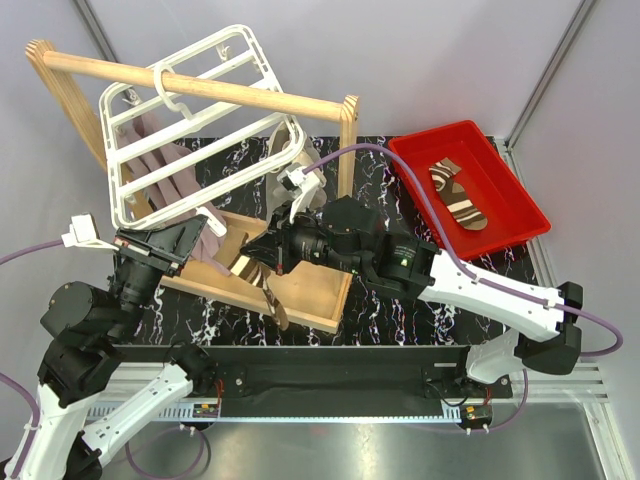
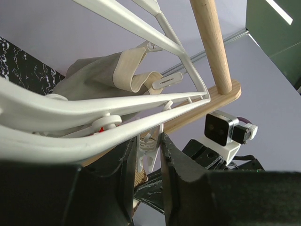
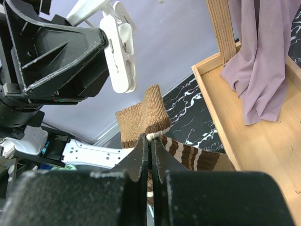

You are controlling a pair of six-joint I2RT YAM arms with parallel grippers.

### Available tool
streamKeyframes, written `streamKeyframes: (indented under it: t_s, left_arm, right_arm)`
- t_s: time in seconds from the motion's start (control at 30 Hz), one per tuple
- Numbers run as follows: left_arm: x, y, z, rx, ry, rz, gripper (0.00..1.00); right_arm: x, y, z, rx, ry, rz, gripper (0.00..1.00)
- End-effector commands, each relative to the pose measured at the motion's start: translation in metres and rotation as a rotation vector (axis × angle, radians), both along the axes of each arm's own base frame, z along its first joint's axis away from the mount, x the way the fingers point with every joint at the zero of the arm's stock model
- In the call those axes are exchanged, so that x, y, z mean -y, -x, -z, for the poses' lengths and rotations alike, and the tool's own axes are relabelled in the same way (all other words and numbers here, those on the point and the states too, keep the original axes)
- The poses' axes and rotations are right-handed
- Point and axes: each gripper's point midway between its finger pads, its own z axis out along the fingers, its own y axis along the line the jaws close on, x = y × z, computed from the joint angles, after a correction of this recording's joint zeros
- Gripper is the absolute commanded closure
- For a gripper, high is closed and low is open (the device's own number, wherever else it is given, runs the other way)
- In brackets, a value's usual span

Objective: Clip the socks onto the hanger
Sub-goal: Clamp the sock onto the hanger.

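1. Currently the right gripper has its jaws pressed together on the cuff of a striped sock. It holds the cuff up just below the clip, probably to feed it in.
2. The left gripper pinches that clip from 2 sides with its jaws partly closed, likely squeezing the clip's mouth open for the cuff.
3. The hanger hangs tilted on the wooden stand, so its clips dangle within reach of both arms.
4. The 2nd sock lies flat in the red bin, well apart and not held.
5. Hard to tell:
   - Can't see whether the clip's mouth is actually open.
   - The cuff looks apart from the clip, so it isn't clipped yet.
   - In the top view the arms cover all but the clip's white end.
   - The right wrist view cuts off the sock's toe.
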Motion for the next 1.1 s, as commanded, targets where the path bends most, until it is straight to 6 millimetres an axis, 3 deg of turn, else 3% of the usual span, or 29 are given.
streamKeyframes:
  t_s: [0.0, 0.7, 1.07]
  left_arm:
    - [0.007, -0.002, -0.001, -0.002, -0.004, 0.026, 1.0]
    - [0.009, -0.002, 0.002, -0.006, -0.005, 0.034, 1.0]
    - [0.011, -0.003, 0.002, -0.007, -0.003, 0.039, 1.0]
  right_arm:
    - [0.001, -0.005, -0.033, 0.04, -0.077, 0.023, 1.0]
    - [0.007, 0.013, -0.051, 0.036, -0.148, -0.062, 1.0]
    - [0.011, 0.018, -0.05, 0.025, -0.147, -0.08, 1.0]
